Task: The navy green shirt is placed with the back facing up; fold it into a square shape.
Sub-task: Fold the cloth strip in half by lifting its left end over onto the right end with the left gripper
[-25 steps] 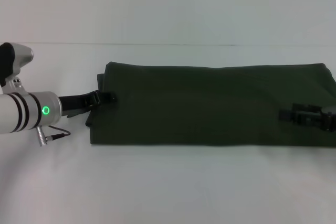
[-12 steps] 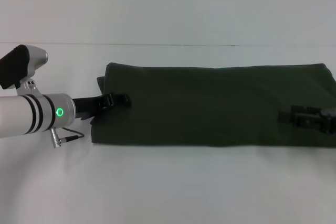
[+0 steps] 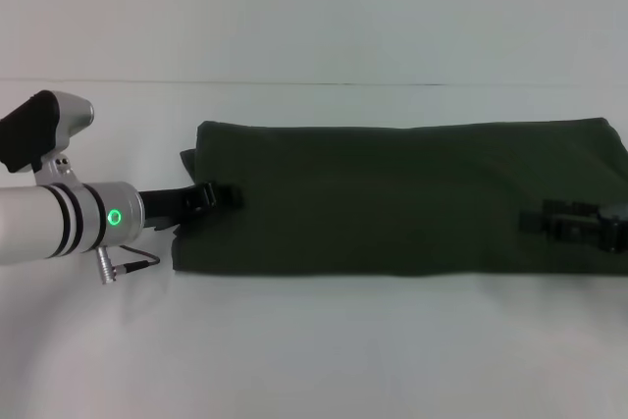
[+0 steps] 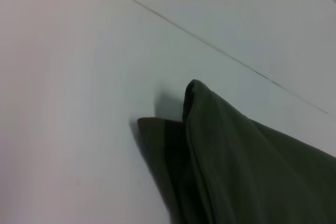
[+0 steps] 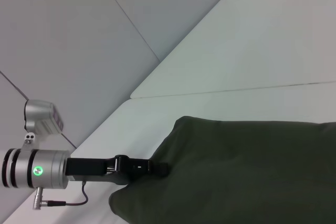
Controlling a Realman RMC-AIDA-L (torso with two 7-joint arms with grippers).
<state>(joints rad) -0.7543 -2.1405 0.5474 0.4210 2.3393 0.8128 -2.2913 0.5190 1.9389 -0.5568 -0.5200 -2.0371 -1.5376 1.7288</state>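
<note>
**Inspector:** White table (image 3: 314, 350) is carrying your navy green shirt (image 3: 392, 198), lying as a long band across the middle. No containers are showing.

**Operator:** What is changing?

**Inspector:** Your left gripper (image 3: 224, 196) has been pushing further in over the shirt's left end within the last second; I cannot tell how its jaws are standing. Your right gripper (image 3: 549, 224) is sitting at the right end, barely moved, jaws likewise unreadable. I am judging you are preparing the crosswise fold.

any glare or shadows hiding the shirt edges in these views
Head view: even light, no glare; the navy green shirt reads nearly black, so the left gripper and right gripper blend into it. Left wrist view: soft shadow beside the shirt's corner.
</note>
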